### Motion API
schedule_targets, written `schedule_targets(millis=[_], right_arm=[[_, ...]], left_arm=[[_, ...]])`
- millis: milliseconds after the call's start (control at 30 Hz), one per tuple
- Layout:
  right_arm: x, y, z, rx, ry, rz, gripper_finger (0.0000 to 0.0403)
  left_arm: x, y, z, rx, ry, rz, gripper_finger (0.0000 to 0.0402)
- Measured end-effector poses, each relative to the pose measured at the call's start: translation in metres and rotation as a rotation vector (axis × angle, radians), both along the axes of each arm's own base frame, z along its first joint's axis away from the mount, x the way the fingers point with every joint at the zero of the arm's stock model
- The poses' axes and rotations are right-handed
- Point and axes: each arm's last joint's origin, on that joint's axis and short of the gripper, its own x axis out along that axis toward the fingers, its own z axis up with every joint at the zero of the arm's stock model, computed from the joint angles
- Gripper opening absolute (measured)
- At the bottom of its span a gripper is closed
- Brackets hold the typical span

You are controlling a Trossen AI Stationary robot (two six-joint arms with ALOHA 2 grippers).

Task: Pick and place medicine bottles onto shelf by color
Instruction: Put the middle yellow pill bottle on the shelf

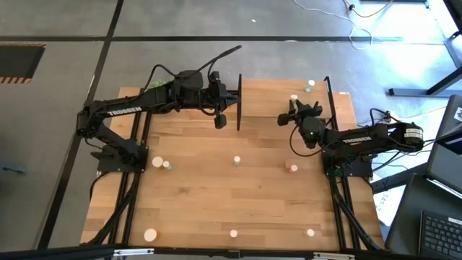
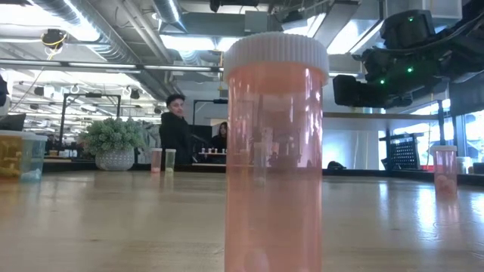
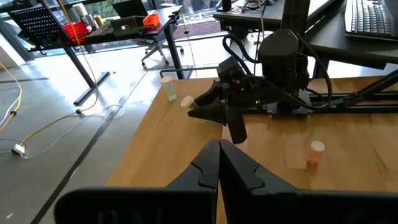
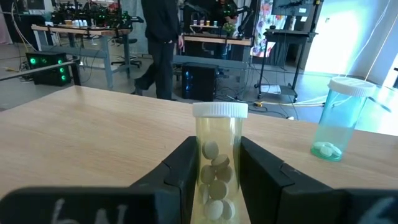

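The right tool grips a yellowish bottle between its two dark fingers, which press against both sides of the clear body. The bottle stands upright, has a white ribbed cap, and holds a stack of pale round tablets. Just beyond it a green-tinted bottle with a pale cap stands on a raised wooden shelf, a few tablets lying at its bottom. From above, this tool sits near the desk's far right corner, close to a thin black post.

The left tool has its fingers closed together with nothing between them; it hovers over the far middle of the desk, facing the right arm. A small pink-red bottle stands near that arm's base.

Other bottles stand scattered across the wood: one near the centre and several along the near edge. In the low view a pink-red bottle with a white ribbed cap stands upright, close to the camera.

A person stands in the room behind.
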Motion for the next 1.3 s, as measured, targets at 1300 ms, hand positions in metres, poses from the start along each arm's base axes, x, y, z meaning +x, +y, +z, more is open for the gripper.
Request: schedule_targets(millis=[1300], right_arm=[[-0.001, 0.0004, -0.0042, 0.011, 0.047, 0.001, 0.017]], left_arm=[[0.0001, -0.0001, -0.0001, 0.002, 0.001, -0.001, 0.0]])
